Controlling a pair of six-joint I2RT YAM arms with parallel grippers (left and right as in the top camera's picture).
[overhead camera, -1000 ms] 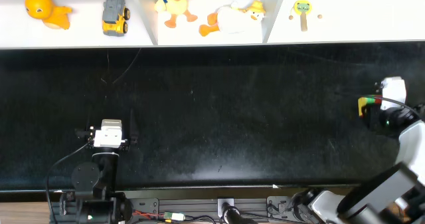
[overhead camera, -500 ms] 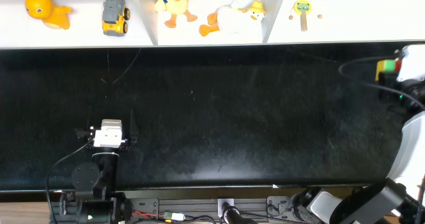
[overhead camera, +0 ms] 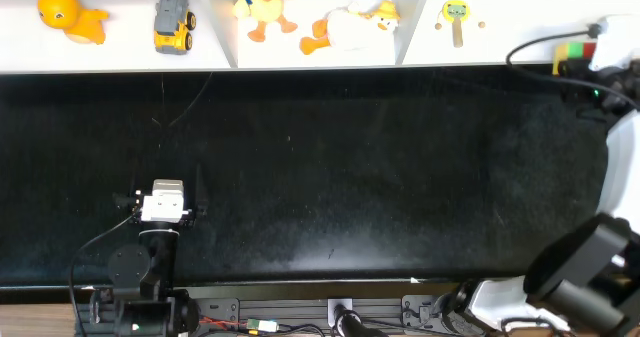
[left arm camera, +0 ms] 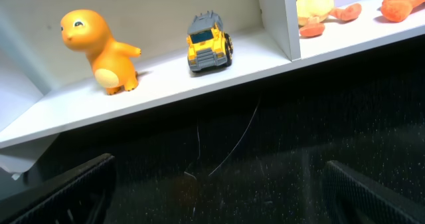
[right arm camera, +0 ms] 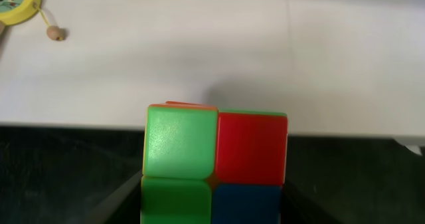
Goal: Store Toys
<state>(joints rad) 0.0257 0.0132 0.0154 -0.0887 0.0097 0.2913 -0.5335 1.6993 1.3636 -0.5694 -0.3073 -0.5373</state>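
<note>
Puzzle cube (right arm camera: 214, 164) clamped in right gripper (right arm camera: 212, 207), at edge of white shelf (right arm camera: 199, 51), left gripper (left arm camera: 216, 197) spread wide, empty

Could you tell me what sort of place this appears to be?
Probably a robot lab bench staged for toy storage: a white compartmented shelf holds an orange plastic dinosaur figure and yellow-and-grey toy truck; the right gripper holds a multicoloured puzzle cube.

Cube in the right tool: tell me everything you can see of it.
The cube is a glossy plastic two-by-two puzzle with rounded tiles. The facing side shows green and red above, green and blue below; an orange sliver edges the top. The right tool grips its sides, square and upright, at the white shelf's front edge; contact with the shelf cannot be told.
</note>
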